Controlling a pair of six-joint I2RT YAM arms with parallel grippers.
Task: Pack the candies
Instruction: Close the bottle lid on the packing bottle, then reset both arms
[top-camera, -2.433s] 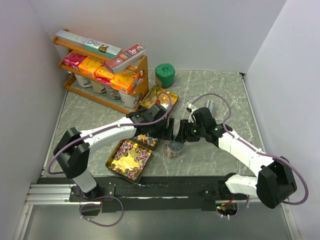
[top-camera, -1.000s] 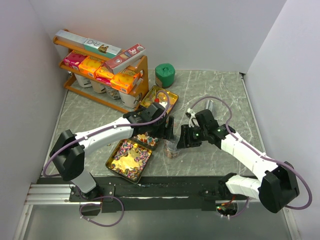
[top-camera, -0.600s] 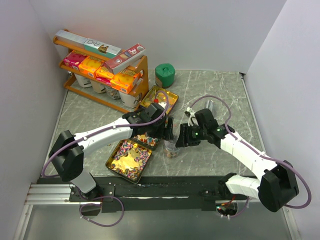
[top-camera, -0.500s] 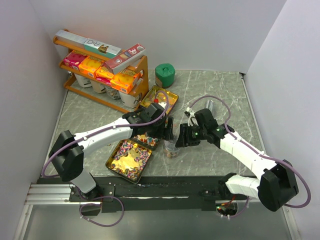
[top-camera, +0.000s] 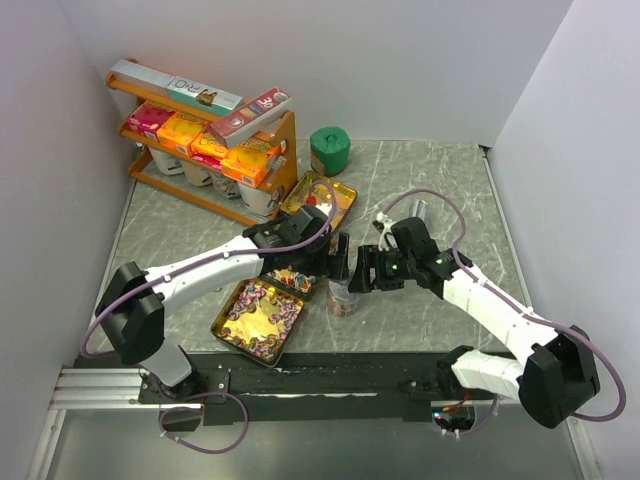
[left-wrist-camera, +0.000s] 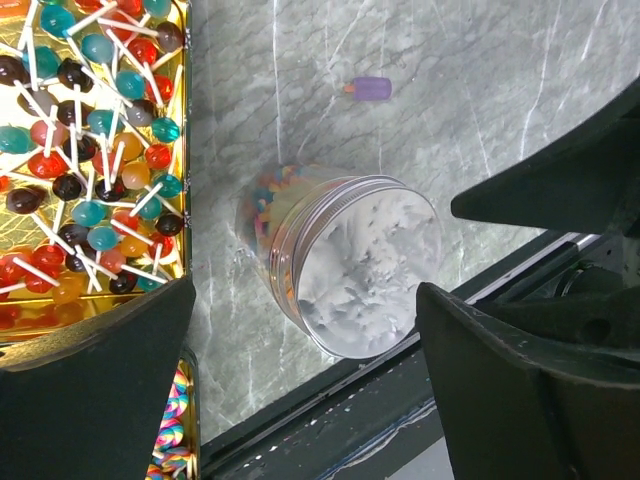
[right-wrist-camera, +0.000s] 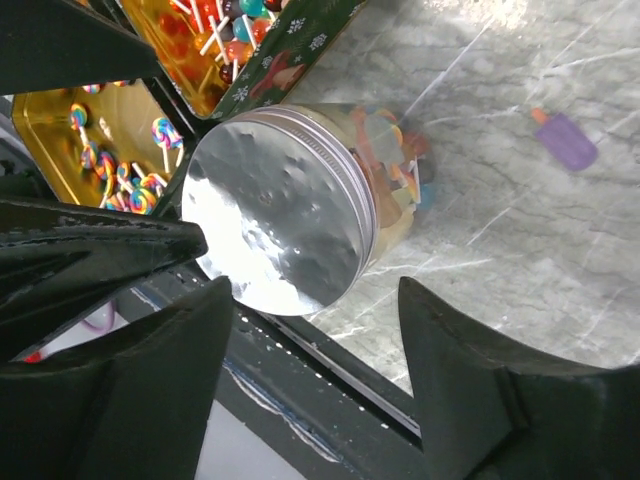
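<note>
Wrist cameras: we hold the left gripper (left-wrist-camera: 305, 298) and right gripper (right-wrist-camera: 315, 290) spread wide around the lidded jar (left-wrist-camera: 365, 265) of candies (left-wrist-camera: 272, 196), gripping nothing, right of the lollipop tin (left-wrist-camera: 185, 100).

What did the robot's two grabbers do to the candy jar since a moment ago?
The left gripper and the right gripper both spread their fingers wider around the lidded candy jar and seem to have let it go. The jar, the lollipop tins and the orange rack stayed put.
</note>
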